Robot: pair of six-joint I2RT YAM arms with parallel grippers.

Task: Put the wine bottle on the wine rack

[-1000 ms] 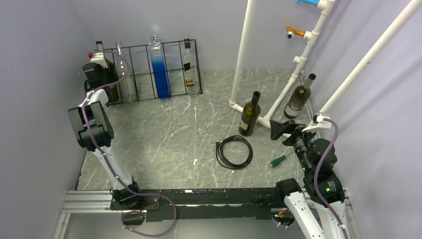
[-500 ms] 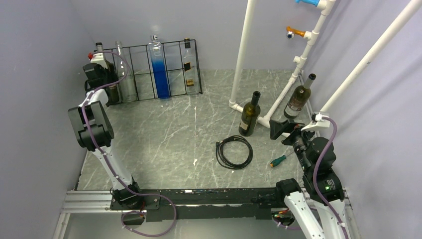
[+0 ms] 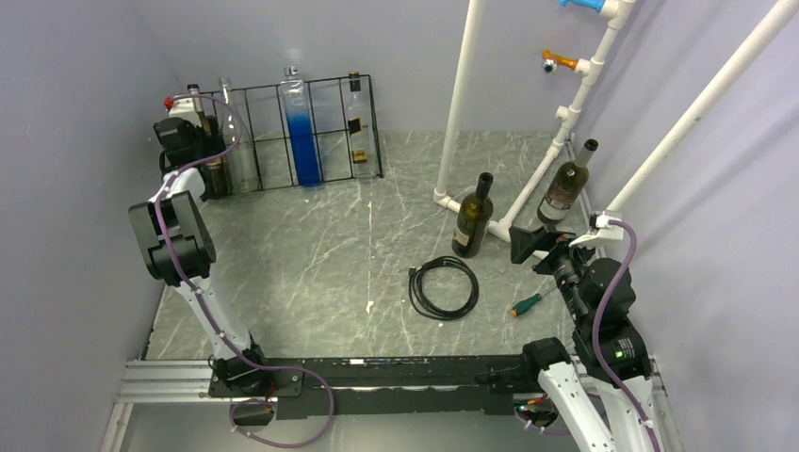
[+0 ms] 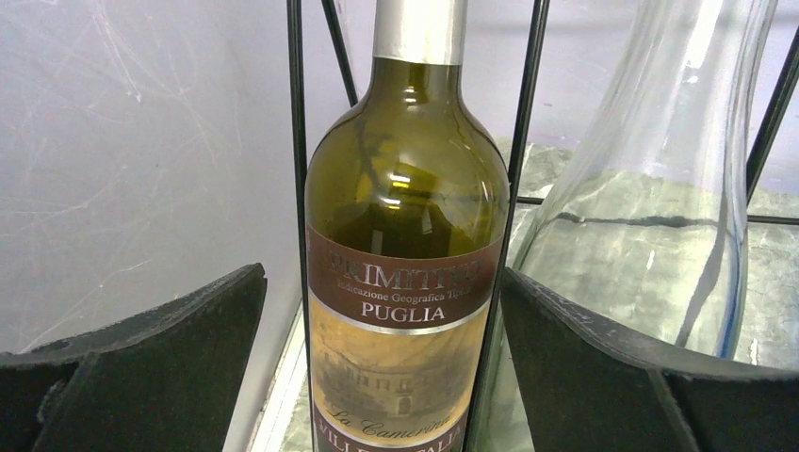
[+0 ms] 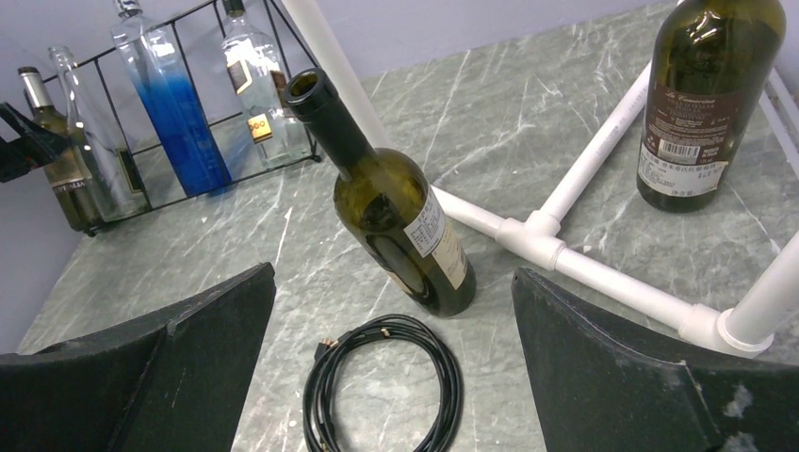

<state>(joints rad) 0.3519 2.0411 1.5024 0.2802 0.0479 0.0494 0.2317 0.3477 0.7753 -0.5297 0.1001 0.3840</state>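
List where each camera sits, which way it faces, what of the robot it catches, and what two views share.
Top external: high behind the bases, looking down on the table; both arms show.
Left wrist: close on the wine bottle in the wine rack; the open left gripper flanks it.
Right wrist: low, facing across the table toward the rack; the open right gripper frames a dark bottle and cable.
Shared: top and right wrist both show the blue bottle.

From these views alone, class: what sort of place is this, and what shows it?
Probably a robot test cell: a left arm and right arm bolted to a rail at the table edge, plain walls boxing it in, and a white pipe frame.
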